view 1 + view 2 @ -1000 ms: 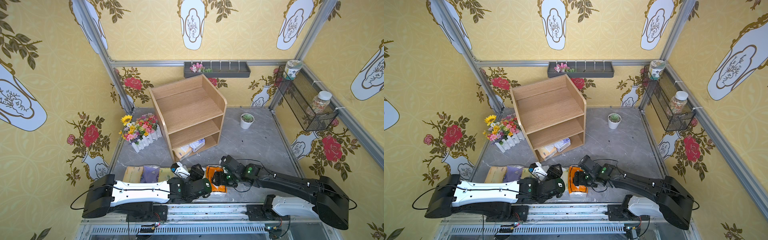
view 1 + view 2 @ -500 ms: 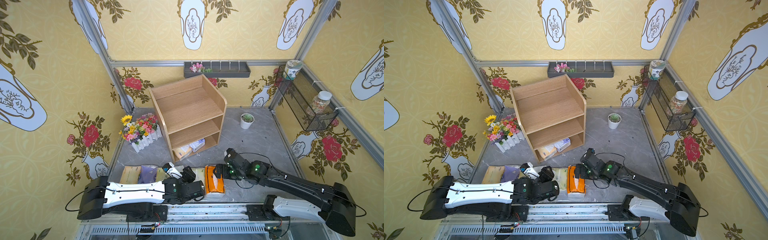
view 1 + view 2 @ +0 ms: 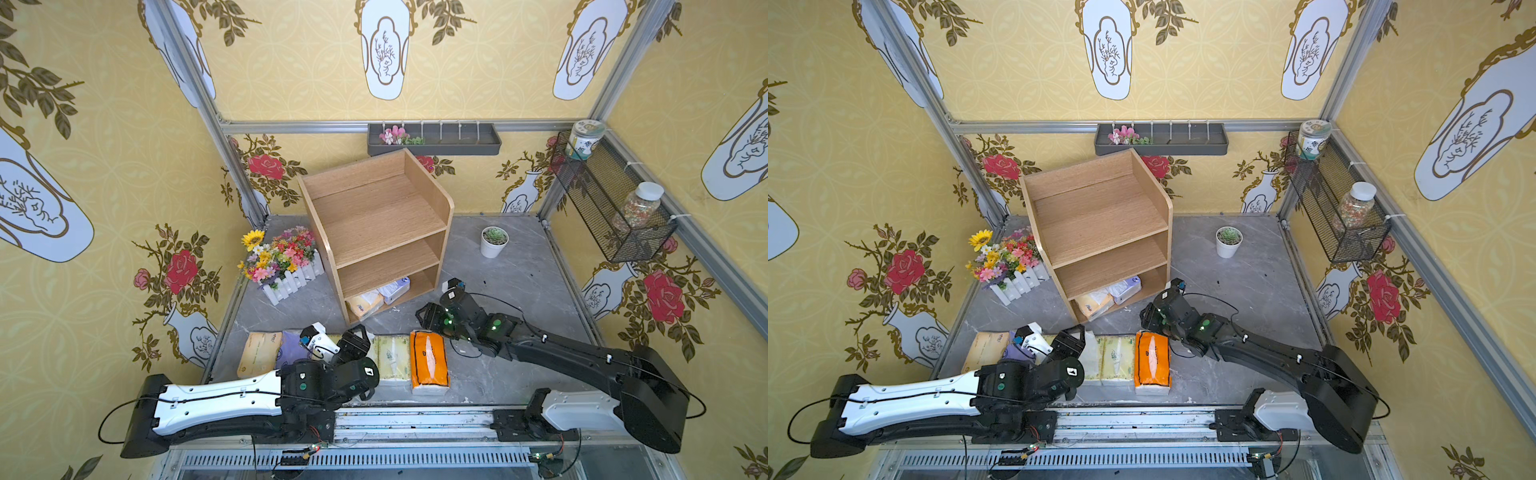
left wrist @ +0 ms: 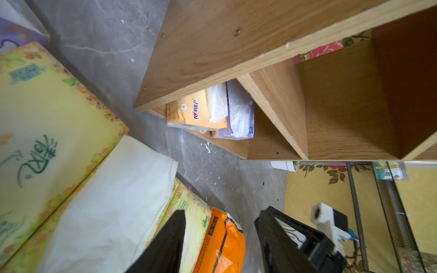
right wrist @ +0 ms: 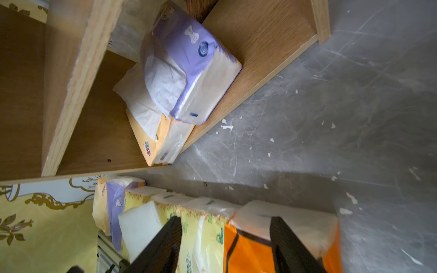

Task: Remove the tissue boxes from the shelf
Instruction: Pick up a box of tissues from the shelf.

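The wooden shelf (image 3: 376, 224) (image 3: 1100, 224) stands at the back middle. On its bottom tier lie two tissue boxes side by side, a tan one (image 3: 365, 305) (image 5: 160, 139) and a lavender one (image 3: 395, 289) (image 5: 189, 59). Along the front runs a row of packs: tan (image 3: 259, 353), lavender (image 3: 291, 347), pale yellow (image 3: 390, 357) and orange (image 3: 430, 365) (image 4: 222, 243). My left gripper (image 3: 358, 332) (image 4: 220, 236) hovers open over the row. Just beyond the orange pack, my right gripper (image 3: 423, 318) (image 5: 224, 241) is open and holds nothing.
A white fence planter of flowers (image 3: 282, 262) sits left of the shelf, and a small potted succulent (image 3: 493, 241) sits to its right. A black wire basket (image 3: 611, 208) with jars hangs on the right wall. A dark tray (image 3: 434, 139) runs along the back wall.
My right gripper has let go of the orange pack, left it at the row's right end and drawn back toward the shelf. My left gripper has shifted left along the row.
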`<move>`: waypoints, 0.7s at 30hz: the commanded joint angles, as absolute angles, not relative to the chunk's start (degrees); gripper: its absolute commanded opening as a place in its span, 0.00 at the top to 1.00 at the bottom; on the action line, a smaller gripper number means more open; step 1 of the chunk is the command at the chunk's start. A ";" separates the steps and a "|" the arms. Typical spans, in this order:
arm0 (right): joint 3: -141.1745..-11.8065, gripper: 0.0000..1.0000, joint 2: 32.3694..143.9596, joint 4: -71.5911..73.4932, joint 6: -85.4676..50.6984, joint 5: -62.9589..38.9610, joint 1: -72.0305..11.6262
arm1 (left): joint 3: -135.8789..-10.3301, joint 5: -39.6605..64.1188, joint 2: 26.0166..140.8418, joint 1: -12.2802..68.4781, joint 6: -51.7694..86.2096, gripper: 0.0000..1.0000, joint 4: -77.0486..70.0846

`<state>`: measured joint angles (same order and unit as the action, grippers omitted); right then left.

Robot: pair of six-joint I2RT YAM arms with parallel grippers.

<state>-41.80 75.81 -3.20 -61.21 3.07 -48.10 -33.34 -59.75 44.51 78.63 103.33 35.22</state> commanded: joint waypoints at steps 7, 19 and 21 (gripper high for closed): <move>-41.57 0.39 85.83 20.33 -70.57 2.11 -48.52 | -34.68 -58.32 43.14 78.22 97.48 0.41 38.45; -38.98 0.46 94.28 37.89 -81.32 6.03 -49.13 | -34.11 -58.27 42.57 78.20 99.52 0.40 38.57; -38.95 0.47 95.21 38.93 -82.42 6.75 -49.13 | -33.80 -58.34 42.36 78.22 99.49 0.40 38.11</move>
<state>-39.16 94.43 32.05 -79.61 4.16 -49.10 -34.35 -58.26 42.61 78.28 99.46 37.74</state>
